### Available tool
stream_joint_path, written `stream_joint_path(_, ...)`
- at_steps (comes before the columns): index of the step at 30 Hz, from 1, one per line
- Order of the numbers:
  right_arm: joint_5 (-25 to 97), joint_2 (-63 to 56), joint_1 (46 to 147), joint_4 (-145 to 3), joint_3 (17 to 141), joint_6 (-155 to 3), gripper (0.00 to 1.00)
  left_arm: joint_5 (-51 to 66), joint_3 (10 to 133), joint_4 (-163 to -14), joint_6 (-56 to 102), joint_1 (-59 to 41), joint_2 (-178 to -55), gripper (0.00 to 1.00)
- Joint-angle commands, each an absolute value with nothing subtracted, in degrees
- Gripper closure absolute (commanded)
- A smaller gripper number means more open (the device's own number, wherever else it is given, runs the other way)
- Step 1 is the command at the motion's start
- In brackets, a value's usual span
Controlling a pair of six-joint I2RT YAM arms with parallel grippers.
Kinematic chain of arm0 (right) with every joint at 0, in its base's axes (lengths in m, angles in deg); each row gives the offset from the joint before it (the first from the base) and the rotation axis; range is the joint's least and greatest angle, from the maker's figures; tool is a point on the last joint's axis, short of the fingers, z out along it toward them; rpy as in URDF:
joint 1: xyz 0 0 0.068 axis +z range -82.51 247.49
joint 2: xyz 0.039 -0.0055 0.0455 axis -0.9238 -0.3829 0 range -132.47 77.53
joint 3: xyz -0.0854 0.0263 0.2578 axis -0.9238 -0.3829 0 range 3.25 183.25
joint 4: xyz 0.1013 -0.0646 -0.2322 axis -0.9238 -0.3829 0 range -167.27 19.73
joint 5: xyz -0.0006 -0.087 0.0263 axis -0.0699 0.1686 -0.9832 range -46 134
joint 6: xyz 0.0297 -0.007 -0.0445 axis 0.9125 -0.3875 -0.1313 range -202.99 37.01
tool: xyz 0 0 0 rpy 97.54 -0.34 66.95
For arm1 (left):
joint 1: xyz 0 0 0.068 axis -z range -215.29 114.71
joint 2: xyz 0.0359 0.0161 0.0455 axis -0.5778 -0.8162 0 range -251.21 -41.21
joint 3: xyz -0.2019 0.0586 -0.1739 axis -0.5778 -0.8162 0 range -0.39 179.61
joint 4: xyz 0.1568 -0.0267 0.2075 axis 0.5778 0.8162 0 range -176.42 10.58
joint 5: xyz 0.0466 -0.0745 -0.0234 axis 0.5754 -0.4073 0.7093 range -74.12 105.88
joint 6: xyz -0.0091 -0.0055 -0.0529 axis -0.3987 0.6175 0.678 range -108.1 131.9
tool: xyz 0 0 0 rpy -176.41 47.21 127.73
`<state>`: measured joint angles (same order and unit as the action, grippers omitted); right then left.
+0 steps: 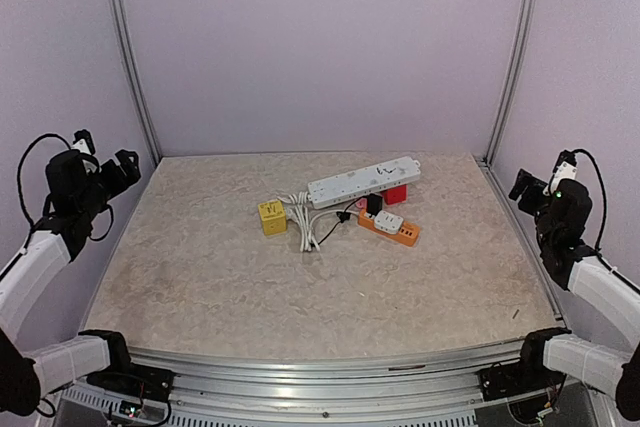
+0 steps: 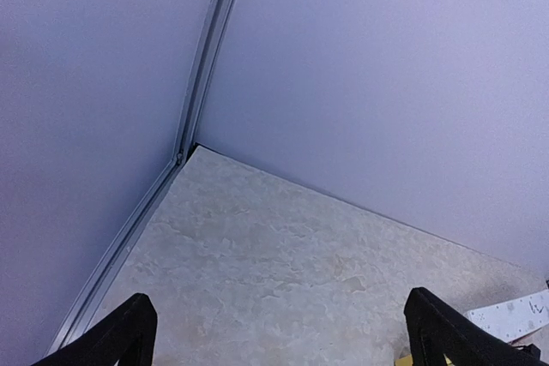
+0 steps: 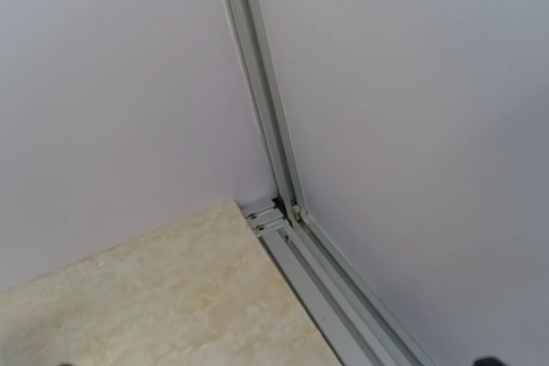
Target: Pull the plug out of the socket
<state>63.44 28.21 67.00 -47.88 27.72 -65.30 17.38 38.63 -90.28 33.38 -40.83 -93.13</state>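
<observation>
A white plug (image 1: 389, 221) sits on the orange socket (image 1: 408, 236); left tool (image 1: 127, 169) and right tool (image 1: 524, 185) gape empty.

**Overhead view.** I look down on a pale, marbled beige tabletop (image 1: 250, 287), enclosed on three sides by plain lavender-grey panels: back wall (image 1: 320, 47), left wall (image 1: 55, 57) and right wall (image 1: 590, 47). An aluminium left post (image 1: 128, 57) and right post (image 1: 515, 57) stand at the rear corners, where the panels join. A ribbed metal front rail (image 1: 330, 387) edges the near side and catches a bright glint. The light is soft and even.

**Right wrist view.** I see a metal channel (image 3: 343, 297) running along the foot of the wall and meeting a post at the corner.
</observation>
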Motion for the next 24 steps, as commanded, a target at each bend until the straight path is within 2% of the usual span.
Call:
stream_joint_path(1,61.27,29.19,67.3,-49.97,28.26,-65.88,0.0,14.75,41.25,-84.42,33.77,-41.44,-93.57,0.01)
stream_joint_path(6,52.53,28.03,67.26,-50.78,30.3,-69.39,0.0,5.66,44.15,-82.94,30.92,-40.78,-94.96,0.01)
stream_joint_path(11,44.34,23.3,70.03,-56.83,36.64,-73.38,0.0,6.37,60.4,-69.72,26.87,-34.84,-103.36,0.01)
stream_joint_path(14,41.75,19.44,74.35,-60.22,40.12,-76.6,0.0,1.75,67.07,-66.37,24.5,-32.34,-108.45,0.01)
stream_joint_path(20,28.06,7.96,79.54,-60.27,44.65,-77.42,0.0,-1.37,64.94,-71.32,22.89,-32.12,-110.94,0.01)
stream_joint_path(24,30.46,-0.46,85.73,-65.64,50.57,-81.96,0.01,-2.35,62.53,-71.54,21.07,-32.26,-110.15,0.01)
